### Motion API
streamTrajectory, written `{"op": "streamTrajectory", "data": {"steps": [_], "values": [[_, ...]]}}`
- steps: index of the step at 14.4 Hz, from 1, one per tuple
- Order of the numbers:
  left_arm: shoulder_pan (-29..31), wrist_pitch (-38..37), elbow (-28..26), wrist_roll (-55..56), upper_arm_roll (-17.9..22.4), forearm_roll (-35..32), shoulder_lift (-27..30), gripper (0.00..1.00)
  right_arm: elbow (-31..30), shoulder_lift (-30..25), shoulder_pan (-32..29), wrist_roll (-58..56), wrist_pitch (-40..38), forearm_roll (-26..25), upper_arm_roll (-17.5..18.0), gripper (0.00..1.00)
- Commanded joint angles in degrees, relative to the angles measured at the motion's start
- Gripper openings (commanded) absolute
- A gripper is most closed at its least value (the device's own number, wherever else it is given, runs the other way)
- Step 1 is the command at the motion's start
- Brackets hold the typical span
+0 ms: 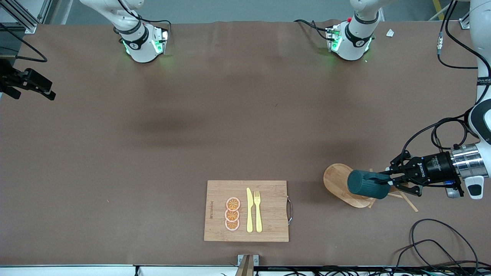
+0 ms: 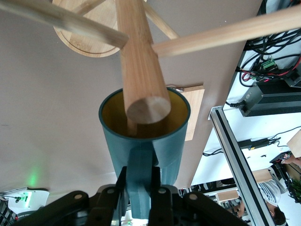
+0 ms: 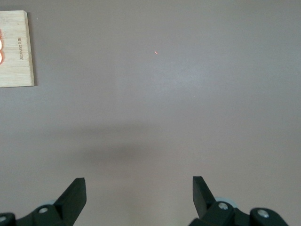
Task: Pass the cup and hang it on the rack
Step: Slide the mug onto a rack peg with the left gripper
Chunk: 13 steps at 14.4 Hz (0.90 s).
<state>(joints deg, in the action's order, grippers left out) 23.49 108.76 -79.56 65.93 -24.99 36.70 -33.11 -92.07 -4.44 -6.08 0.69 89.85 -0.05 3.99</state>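
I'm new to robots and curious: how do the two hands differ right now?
The left hand is shut on the cup, gripping its handle, over the rack; the right hand is open and holds nothing. The left hand is at work at its end of the table; the right hand waits above bare table. Both are black, two-fingered hands.

Even overhead light, soft shadows, sharp focus
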Motion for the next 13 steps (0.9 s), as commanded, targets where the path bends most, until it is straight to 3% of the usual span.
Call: {"op": "streamTrajectory", "data": {"steps": [1,13], "values": [[1.03,-1.18,0.98,-0.10,-0.32,0.12,-1.08,0.01,-0.04,-0.48,-0.60,-0.52,-0.55,0.31,0.41,1.00],[2.08,-1.18,0.98,-0.10,-0.24,0.04,-2.31,0.06,-0.04,-0.48,-0.68,-0.52,-0.90,0.31,0.41,1.00]]}}
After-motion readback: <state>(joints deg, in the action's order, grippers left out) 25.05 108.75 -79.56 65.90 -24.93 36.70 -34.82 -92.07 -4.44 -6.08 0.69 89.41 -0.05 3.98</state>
